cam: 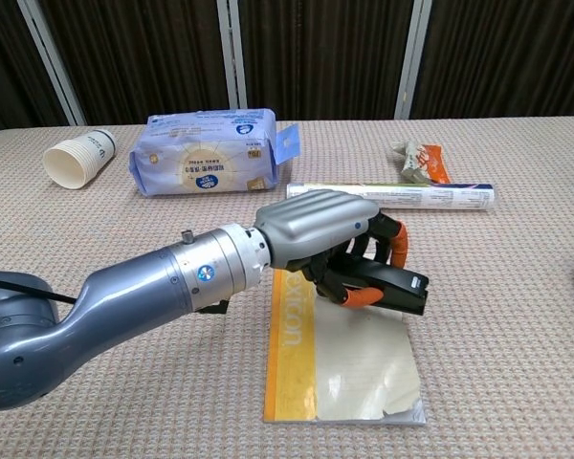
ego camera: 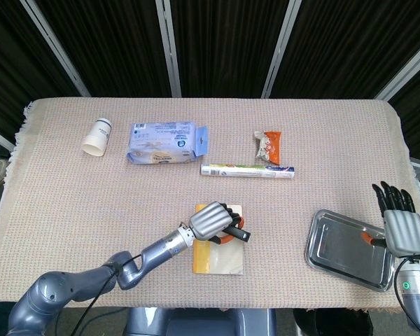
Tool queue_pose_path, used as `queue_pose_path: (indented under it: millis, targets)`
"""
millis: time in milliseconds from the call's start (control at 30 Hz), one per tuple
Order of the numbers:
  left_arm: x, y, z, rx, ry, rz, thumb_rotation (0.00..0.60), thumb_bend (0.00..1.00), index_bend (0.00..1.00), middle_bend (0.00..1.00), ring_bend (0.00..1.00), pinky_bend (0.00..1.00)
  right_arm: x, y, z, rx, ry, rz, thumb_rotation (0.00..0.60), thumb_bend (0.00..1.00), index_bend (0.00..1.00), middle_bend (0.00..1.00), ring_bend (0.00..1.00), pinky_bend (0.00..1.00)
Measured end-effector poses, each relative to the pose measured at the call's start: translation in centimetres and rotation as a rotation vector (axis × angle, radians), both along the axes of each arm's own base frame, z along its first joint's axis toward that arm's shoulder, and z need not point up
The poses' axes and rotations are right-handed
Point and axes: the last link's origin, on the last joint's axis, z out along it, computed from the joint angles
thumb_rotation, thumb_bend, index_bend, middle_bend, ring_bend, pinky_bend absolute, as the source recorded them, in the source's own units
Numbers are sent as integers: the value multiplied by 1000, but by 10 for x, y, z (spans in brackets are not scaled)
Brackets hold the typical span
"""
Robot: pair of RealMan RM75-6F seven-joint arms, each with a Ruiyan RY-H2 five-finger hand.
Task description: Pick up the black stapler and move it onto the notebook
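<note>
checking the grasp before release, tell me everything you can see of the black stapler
The black stapler is a slim dark bar, mostly hidden by the left hand, which grips it from above with black, orange-tipped fingers curled round its body. Only its right end sticks out, roughly level. It sits over the right part of the notebook; whether it touches the page cannot be told.

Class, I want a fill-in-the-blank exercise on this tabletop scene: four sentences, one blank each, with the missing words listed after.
1. The left robot hand holds the black ____ over the notebook.
2. The notebook's spine strip is ____ in colour.
3. The paper cup lies on its ____.
4. The right robot hand hangs by the metal ____.

Missing words: stapler; yellow; side; tray
</note>
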Motion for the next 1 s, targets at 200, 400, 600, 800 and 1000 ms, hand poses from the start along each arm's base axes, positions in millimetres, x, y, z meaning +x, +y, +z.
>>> queue_pose_path:
  millis: [200, 400, 600, 800, 1000]
  targets:
    - [-2, 2, 2, -9, 25, 17, 600, 310, 466, 542, 515, 511, 0, 0, 0, -3, 4, -2, 600, 24, 0, 0, 0, 0]
    - [-7, 4, 6, -35, 67, 42, 600, 251, 330, 485, 448, 415, 0, 0, 0, -1, 4, -2, 600, 24, 0, 0, 0, 0]
    - [-9, 4, 7, -53, 104, 63, 600, 197, 209, 368, 314, 377, 2, 3, 2, -6, 2, 9, 600, 24, 0, 0, 0, 0]
    - [-9, 5, 15, -35, 120, 53, 600, 147, 142, 287, 254, 310, 2, 4, 3, -9, -1, 11, 600, 24, 0, 0, 0, 0]
    - [-12, 6, 32, -5, 116, 46, 600, 107, 67, 128, 110, 219, 4, 9, 9, -33, -8, 25, 600, 25, 0, 0, 0, 0]
